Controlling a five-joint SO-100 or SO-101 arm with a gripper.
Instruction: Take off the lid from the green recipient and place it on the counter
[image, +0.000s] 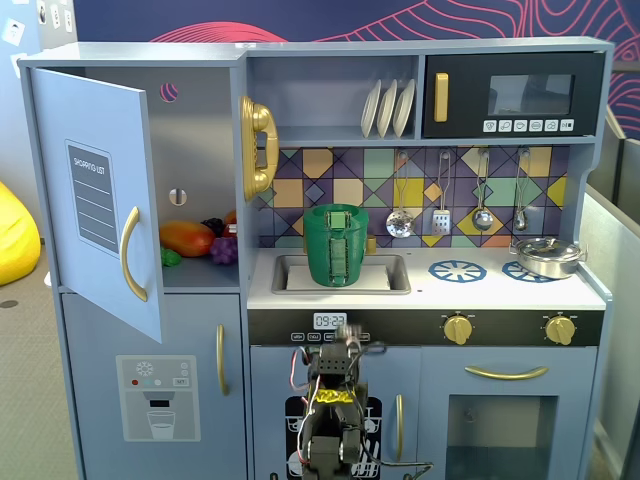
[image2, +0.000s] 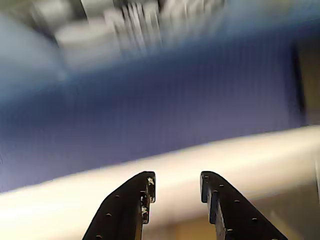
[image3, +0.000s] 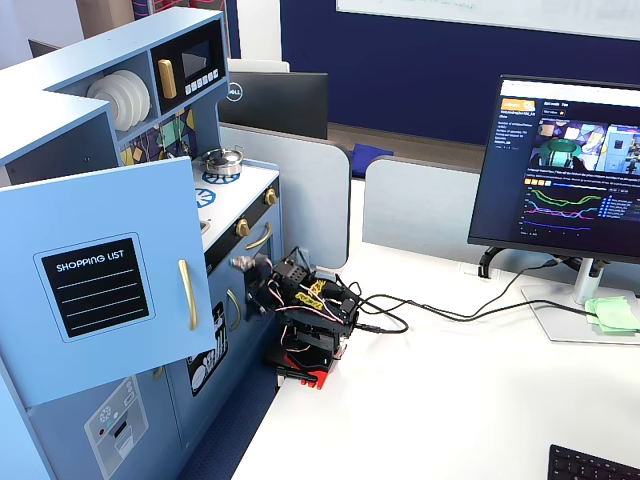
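The green recipient (image: 335, 255) stands upright in the recessed sink of the counter (image: 500, 290), its ribbed strip facing the camera. The lid (image: 335, 211) sits closed on top of it. My gripper (image2: 177, 187) is open and empty, its black fingers (image2: 135, 200) apart over a blurred pale edge and blue surface. In a fixed view the arm is folded low in front of the kitchen's control panel, with the gripper (image: 338, 345) below the counter edge and well under the pot. From the side, the gripper (image3: 248, 268) points at the kitchen front. There the open door hides the pot.
A silver pan (image: 546, 257) sits on the right burner and also shows in the side view (image3: 222, 160). The fridge door (image: 100, 200) hangs open at the left, with toy fruit (image: 190, 238) inside. Utensils (image: 440, 215) hang behind the counter. A monitor (image3: 565, 170) and cables (image3: 430, 310) are on the desk.
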